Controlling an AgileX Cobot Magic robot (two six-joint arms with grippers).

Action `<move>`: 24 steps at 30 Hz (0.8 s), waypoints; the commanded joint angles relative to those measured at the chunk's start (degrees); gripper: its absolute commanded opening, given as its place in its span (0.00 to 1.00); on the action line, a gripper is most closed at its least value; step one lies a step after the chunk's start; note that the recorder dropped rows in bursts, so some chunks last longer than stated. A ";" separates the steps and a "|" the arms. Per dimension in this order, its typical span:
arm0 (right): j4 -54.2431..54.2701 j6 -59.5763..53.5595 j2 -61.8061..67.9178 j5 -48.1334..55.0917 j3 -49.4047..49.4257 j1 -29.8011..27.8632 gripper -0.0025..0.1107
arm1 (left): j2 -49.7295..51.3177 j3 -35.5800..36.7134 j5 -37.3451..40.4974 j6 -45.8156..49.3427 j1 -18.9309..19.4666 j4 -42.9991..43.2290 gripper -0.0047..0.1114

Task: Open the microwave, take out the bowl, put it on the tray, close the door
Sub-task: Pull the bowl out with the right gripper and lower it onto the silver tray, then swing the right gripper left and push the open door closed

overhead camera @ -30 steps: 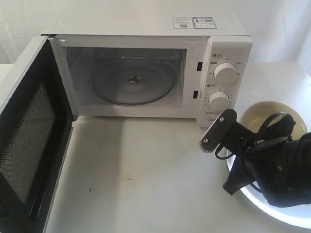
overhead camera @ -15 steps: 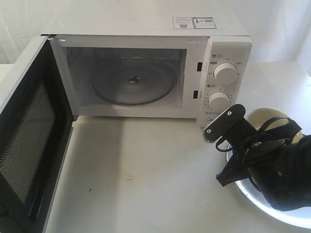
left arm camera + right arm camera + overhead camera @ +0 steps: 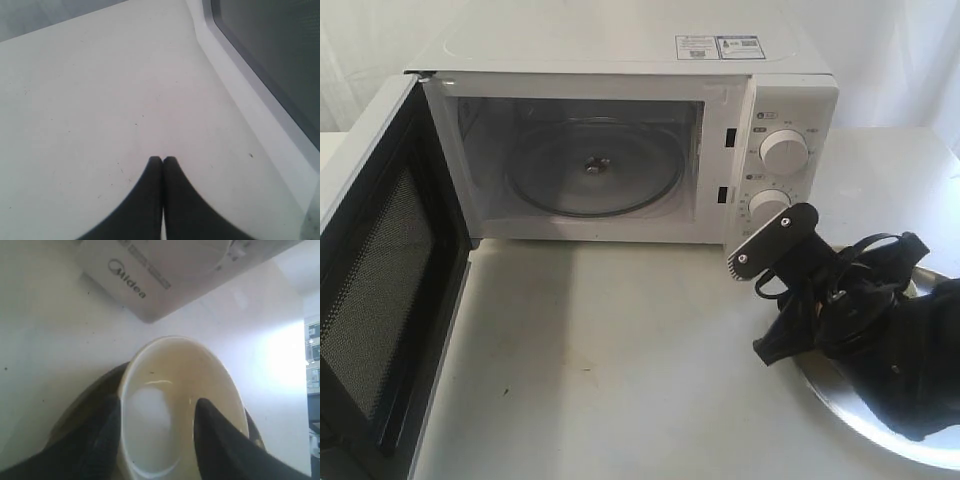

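Observation:
The white microwave [image 3: 620, 130] stands with its door [image 3: 380, 300] swung wide to the left, mesh side showing. The cavity holds only the glass turntable [image 3: 595, 168]. My right gripper [image 3: 760, 305] hovers over the silver tray [image 3: 850, 410], and the arm hides the bowl in the exterior view. In the right wrist view the cream bowl [image 3: 175, 370] sits on the tray [image 3: 82, 410]. The right gripper [image 3: 157, 402] is open, one finger outside the rim and one inside. My left gripper [image 3: 163, 159] is shut and empty above the table beside the door [image 3: 280, 65].
The microwave's dials [image 3: 783, 148] and its lower front corner [image 3: 145, 300] are close to the right gripper. White tabletop [image 3: 620, 360] stretches between the door and the tray. A white backdrop hangs behind.
The right gripper has shifted up and left toward the microwave's dials. The bowl, visible on the tray a second ago, is now covered by the arm in the exterior view.

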 commanded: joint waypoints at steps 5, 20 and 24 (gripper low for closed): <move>-1.42 5.34 -8.24 -11.37 -2.95 4.62 0.37 | -0.22 -0.24 0.06 -0.10 -0.21 -0.22 0.04; -1.42 -0.94 -10.07 -23.45 -21.18 18.27 0.02 | -0.22 -0.24 0.06 -0.10 -0.21 -0.22 0.04; -1.42 -3.25 -9.94 -24.74 -24.38 19.84 0.02 | -0.22 -0.24 0.06 -0.10 -0.21 -0.22 0.04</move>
